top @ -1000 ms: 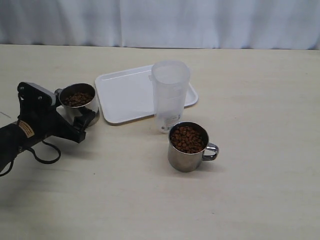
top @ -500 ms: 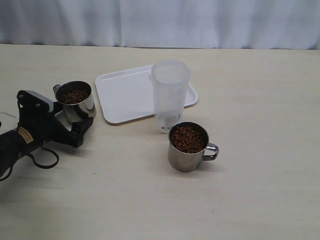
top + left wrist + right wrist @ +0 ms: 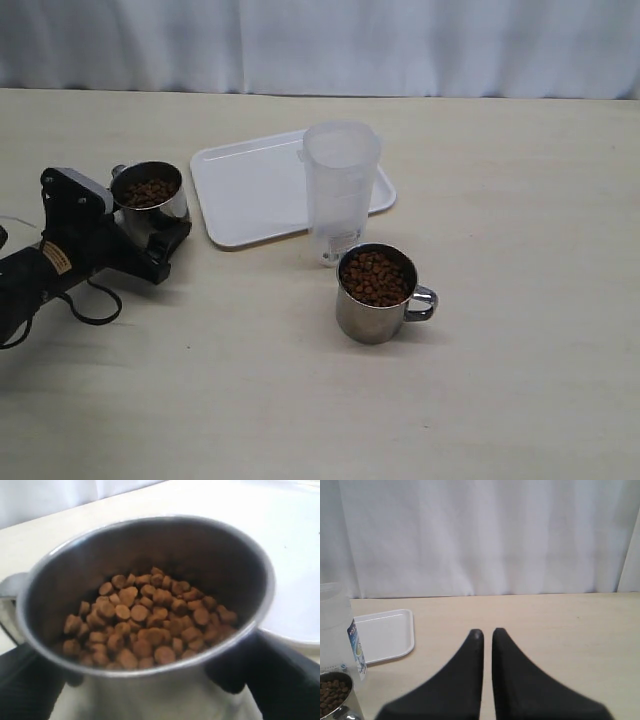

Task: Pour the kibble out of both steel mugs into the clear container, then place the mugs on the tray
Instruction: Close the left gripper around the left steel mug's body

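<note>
Two steel mugs stand on the pale table (image 3: 500, 380), and both have kibble inside. The left steel mug (image 3: 166, 209) is on the left side of the table, just beside the short edge of the tray (image 3: 250, 190). Its little handle points away from the tray. The left gripper (image 3: 158, 232) is around this mug. In the left wrist view one black finger (image 3: 270, 680) is on each side of the mug's shiny wall (image 3: 150, 545). The fingers are spread wide and look pressed against it, so the gripper is clamped on the left steel mug. The kibble (image 3: 145, 617) is a heap of small brown round bits low in the mug.

The tray is white and flat, and it lies near the middle of the table. The clear container (image 3: 341, 190) stands upright on the table right at the tray's front edge. It is taller than the mugs and has a small label near its bottom. The right steel mug (image 3: 375, 318) stands just in front of the container, very close to it. Its handle points to the right, and its kibble (image 3: 375, 277) comes up near the rim.

The right gripper (image 3: 484, 631) does not show in the exterior view. In the right wrist view its two black fingers are together and hold nothing. It is up above the table, well apart from the right steel mug. A white curtain (image 3: 400, 45) hangs behind the table.
</note>
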{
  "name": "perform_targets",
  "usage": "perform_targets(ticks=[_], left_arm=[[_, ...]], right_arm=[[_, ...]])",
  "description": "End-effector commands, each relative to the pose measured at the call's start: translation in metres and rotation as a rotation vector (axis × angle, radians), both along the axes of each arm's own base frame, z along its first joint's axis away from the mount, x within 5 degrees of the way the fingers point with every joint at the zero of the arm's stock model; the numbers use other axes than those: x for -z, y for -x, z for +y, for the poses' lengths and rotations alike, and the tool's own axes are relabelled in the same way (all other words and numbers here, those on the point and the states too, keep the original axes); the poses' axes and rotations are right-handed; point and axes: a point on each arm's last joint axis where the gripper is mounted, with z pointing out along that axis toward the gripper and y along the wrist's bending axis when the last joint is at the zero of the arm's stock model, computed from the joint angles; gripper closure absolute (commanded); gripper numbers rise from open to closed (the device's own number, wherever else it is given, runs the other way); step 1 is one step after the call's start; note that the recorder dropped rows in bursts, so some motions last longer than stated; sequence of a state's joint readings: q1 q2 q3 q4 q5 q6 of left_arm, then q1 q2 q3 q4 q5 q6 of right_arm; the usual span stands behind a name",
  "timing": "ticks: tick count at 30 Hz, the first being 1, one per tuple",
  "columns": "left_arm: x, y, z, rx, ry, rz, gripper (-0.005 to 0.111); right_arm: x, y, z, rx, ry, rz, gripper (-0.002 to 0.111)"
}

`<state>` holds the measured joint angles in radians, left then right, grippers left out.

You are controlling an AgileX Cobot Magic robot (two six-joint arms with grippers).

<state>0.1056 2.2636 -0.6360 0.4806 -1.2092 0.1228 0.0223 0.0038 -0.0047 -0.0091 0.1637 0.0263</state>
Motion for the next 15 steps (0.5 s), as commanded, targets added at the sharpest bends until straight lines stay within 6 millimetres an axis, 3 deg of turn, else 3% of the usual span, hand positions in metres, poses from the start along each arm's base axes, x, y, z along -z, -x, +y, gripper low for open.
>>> perform_targets(ticks=[1, 15], left_arm=[[-0.0029, -0.0072, 0.0017, 0.002, -0.003, -0.036, 0.041], [0.0009, -0.0111, 0.0021, 0.0, 0.0, -0.036, 0.041]], right_arm=[[0.0012, 0.0001, 0.0001, -0.003, 0.01, -0.002, 0.103], [0.0012, 0.0001, 0.0001, -0.003, 0.01, -0.002, 0.103]])
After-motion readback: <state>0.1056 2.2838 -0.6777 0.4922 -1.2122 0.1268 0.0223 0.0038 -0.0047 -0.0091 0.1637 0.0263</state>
